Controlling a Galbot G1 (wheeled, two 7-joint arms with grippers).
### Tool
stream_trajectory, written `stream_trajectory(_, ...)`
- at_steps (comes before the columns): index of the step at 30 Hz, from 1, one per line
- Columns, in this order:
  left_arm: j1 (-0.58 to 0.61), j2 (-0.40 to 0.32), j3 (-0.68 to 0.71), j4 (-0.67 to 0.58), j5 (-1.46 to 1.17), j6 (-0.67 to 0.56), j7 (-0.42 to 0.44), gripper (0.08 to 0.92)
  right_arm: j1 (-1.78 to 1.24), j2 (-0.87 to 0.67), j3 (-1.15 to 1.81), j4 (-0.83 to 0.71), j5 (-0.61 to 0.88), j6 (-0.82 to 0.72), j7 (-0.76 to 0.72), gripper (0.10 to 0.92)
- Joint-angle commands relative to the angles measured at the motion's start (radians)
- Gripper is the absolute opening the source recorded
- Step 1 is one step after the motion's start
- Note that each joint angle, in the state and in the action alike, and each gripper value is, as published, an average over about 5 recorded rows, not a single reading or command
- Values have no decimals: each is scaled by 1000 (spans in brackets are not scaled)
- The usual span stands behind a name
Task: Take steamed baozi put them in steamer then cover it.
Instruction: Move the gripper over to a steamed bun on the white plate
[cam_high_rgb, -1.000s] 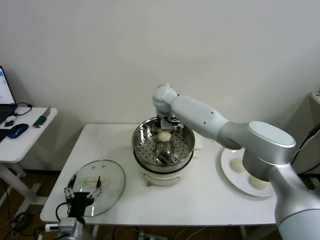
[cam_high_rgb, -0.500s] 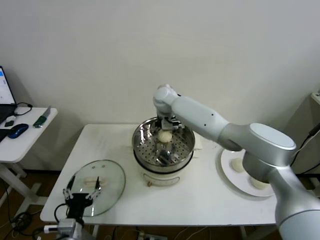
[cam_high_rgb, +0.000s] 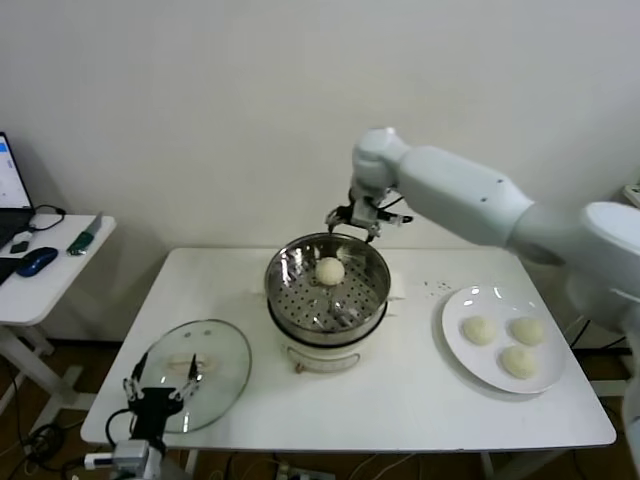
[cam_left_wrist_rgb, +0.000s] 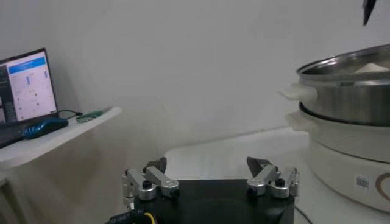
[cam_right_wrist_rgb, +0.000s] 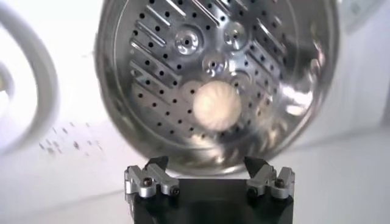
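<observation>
While one cream-white round bun (cam_high_rgb: 330, 270) sits on the perforated floor of the shiny stainless-steel steamer basket (cam_high_rgb: 285, 290), the right gripper (cam_high_rgb: 357, 215) hovers above its far rim, fingers spread and empty. Three buns (cam_high_rgb: 503, 343) lie on the white plate (cam_high_rgb: 452, 325). Left gripper (cam_high_rgb: 160, 384) waits, fingers released, over the glass lid (cam_high_rgb: 225, 355).

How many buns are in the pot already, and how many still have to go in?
One baozi sits in the steamer. Nothing is being carried: the right gripper hangs open above the steamer's far rim, and the left gripper waits open over the glass lid. Three baozi are on the white plate and need moving. Then the lid goes on.
</observation>
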Motion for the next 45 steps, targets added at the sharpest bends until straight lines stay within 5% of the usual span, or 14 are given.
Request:
stream_trajectory(1, -3, 2, 2, 2, 3, -5, 5, 823, 157, -399, -272, 193, 512, -650, 68, 823)
stream_trajectory(6, -18, 7, 13, 14, 22, -11, 6, 823, 20, -522, -210, 213, 561, -761, 48, 823)
stream_trajectory(14, -16, 6, 18, 6, 30, -7, 6, 823, -241, -584, -44, 119, 470, -738, -38, 823)
stream_trajectory(28, 6, 1, -3, 3, 31, -7, 3, 823, -549, -442, 271, -162, 217, -598, -35, 823)
stream_trajectory(45, 0, -8, 3, 19, 46, -5, 2, 823, -559, -294, 353, -328, 129, -516, -42, 823)
